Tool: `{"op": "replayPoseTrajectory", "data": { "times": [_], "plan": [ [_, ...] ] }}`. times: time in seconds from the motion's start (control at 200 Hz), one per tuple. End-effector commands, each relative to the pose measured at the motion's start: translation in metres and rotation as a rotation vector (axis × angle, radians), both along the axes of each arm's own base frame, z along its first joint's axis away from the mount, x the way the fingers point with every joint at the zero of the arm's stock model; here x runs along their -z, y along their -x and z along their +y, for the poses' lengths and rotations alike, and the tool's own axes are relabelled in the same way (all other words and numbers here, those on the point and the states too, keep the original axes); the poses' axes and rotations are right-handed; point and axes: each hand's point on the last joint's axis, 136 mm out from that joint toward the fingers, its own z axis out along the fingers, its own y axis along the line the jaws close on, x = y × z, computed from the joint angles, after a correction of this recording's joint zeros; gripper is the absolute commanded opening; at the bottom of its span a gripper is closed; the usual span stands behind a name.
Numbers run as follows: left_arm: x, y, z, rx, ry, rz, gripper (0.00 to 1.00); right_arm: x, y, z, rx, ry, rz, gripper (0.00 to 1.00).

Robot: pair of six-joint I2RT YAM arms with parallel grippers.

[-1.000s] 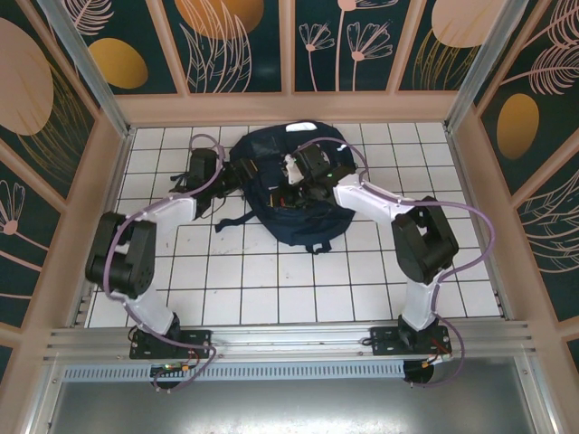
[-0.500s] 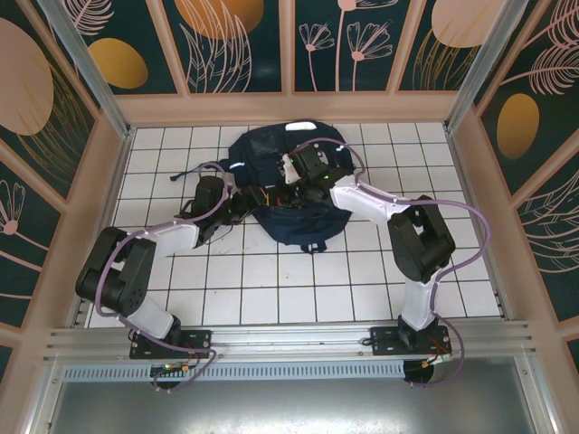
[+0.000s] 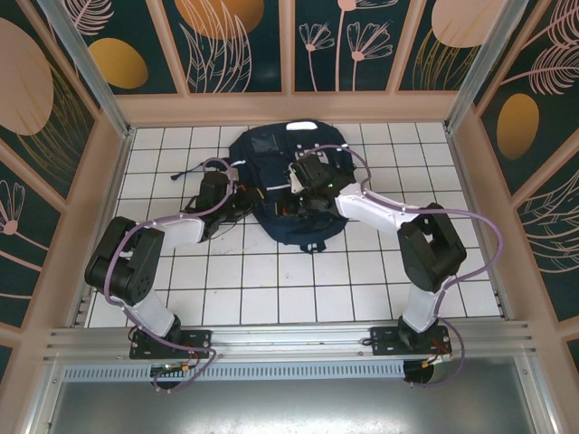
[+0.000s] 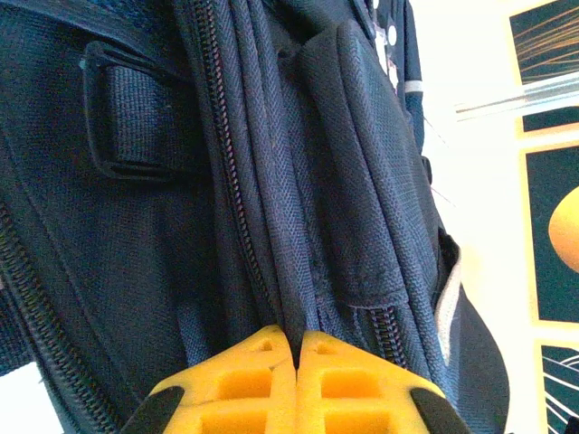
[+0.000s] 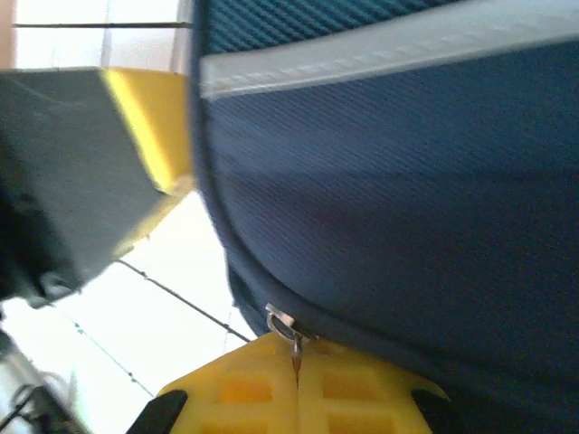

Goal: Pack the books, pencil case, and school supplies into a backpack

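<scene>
The backpack [image 3: 269, 152] lies flat at the upper centre of the top view, on the far half of the white tiled worktop [image 3: 271, 280], with a white stripe [image 3: 298, 127] at its far edge and a dark strap trailing off its left side. The left gripper [image 3: 239, 195] meets the backpack at its left edge. In the left wrist view its yellow fingers [image 4: 249, 375] sit at the bottom centre, pressed together on a ridge of navy fabric that runs up between two zips [image 4: 233, 172]. A dark webbing loop [image 4: 136, 117] is sewn on at the upper left of that view. The right gripper [image 3: 298, 181] rests on top of the backpack, a little right of its middle. In the right wrist view its yellow fingers [image 5: 348, 389] are also closed, at the bottom centre, with a small metal zip pull [image 5: 286, 327] running down into the seam between them, so it appears pinched there. Above it the navy cloth [image 5: 407, 190] bulges across the right of that view, with a white stripe [image 5: 389, 45] along the top. A blurred grey and yellow part [image 5: 109, 154] stands at the upper left, and I cannot tell what it is.
</scene>
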Motion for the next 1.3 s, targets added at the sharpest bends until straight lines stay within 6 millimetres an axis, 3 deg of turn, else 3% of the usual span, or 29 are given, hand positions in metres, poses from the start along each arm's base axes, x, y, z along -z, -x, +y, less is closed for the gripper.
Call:
{"op": "replayPoseTrajectory", "data": {
  "times": [0.0, 0.07, 0.22, 0.305, 0.385, 0.44, 0.515, 0.6, 0.741, 0.766, 0.791, 0.811, 0.926, 0.991, 1.041, 1.061, 1.126, 1.171, 1.191, 1.296],
  "plan": [
    [-0.038, -0.022, 0.024, -0.080, -0.022, -0.161, 0.00, 0.018, 0.008, -0.061, 0.068, 0.269, -0.029, 0.00],
    [-0.040, -0.018, 0.024, -0.068, -0.019, -0.162, 0.00, 0.020, -0.008, -0.089, 0.131, 0.343, -0.068, 0.00],
    [-0.040, -0.010, 0.020, -0.008, -0.029, -0.141, 0.00, 0.027, -0.051, -0.181, 0.343, 0.583, -0.140, 0.00],
    [-0.040, -0.007, 0.026, -0.011, -0.061, -0.140, 0.00, 0.025, -0.069, -0.223, 0.433, 0.656, -0.160, 0.00],
    [-0.040, -0.008, 0.035, -0.030, -0.087, -0.140, 0.00, 0.020, -0.081, -0.250, 0.496, 0.689, -0.176, 0.00],
    [-0.038, -0.010, 0.039, -0.042, -0.094, -0.138, 0.00, 0.015, -0.085, -0.254, 0.504, 0.677, -0.180, 0.00],
    [-0.038, -0.015, 0.038, -0.048, -0.092, -0.138, 0.00, 0.009, -0.085, -0.239, 0.470, 0.606, -0.181, 0.00],
    [-0.037, -0.024, 0.034, -0.046, -0.082, -0.139, 0.00, 0.007, -0.072, -0.206, 0.391, 0.471, -0.153, 0.00],
    [-0.031, -0.048, 0.027, -0.041, -0.089, -0.131, 0.00, 0.006, -0.029, -0.140, 0.218, 0.248, -0.095, 0.00],
    [-0.041, -0.053, 0.024, -0.035, -0.079, -0.146, 0.00, 0.007, -0.020, -0.127, 0.179, 0.217, -0.093, 0.00],
    [-0.027, -0.054, 0.021, -0.022, -0.080, -0.110, 0.00, 0.007, -0.012, -0.115, 0.150, 0.189, -0.092, 0.00],
    [-0.038, -0.061, 0.017, -0.009, -0.063, -0.126, 0.00, 0.007, -0.007, -0.108, 0.132, 0.172, -0.092, 0.00],
    [-0.053, -0.067, 0.009, 0.029, -0.056, -0.130, 0.45, 0.005, 0.012, -0.063, 0.065, 0.044, -0.078, 0.00],
    [-0.056, -0.065, 0.016, 0.026, -0.121, -0.120, 0.62, -0.004, 0.015, -0.038, 0.038, -0.093, -0.061, 0.00],
    [-0.054, -0.060, 0.024, 0.015, -0.177, -0.099, 0.70, -0.014, 0.013, -0.022, 0.028, -0.204, -0.055, 0.00],
    [-0.066, -0.056, 0.027, 0.010, -0.190, -0.121, 0.72, -0.018, 0.013, -0.015, 0.019, -0.246, -0.049, 0.00],
    [-0.073, -0.045, 0.038, -0.009, -0.239, -0.123, 0.84, -0.033, 0.010, 0.004, -0.016, -0.360, -0.036, 0.00],
    [-0.078, -0.036, 0.045, -0.017, -0.270, -0.123, 0.86, -0.041, 0.007, 0.016, -0.044, -0.414, -0.029, 0.00],
    [-0.080, -0.031, 0.048, -0.022, -0.281, -0.121, 0.94, -0.042, 0.006, 0.020, -0.058, -0.430, -0.025, 0.00],
    [-0.091, -0.007, 0.063, -0.063, -0.303, -0.113, 0.99, -0.048, -0.005, 0.041, -0.116, -0.469, -0.018, 0.00]
  ]
}}
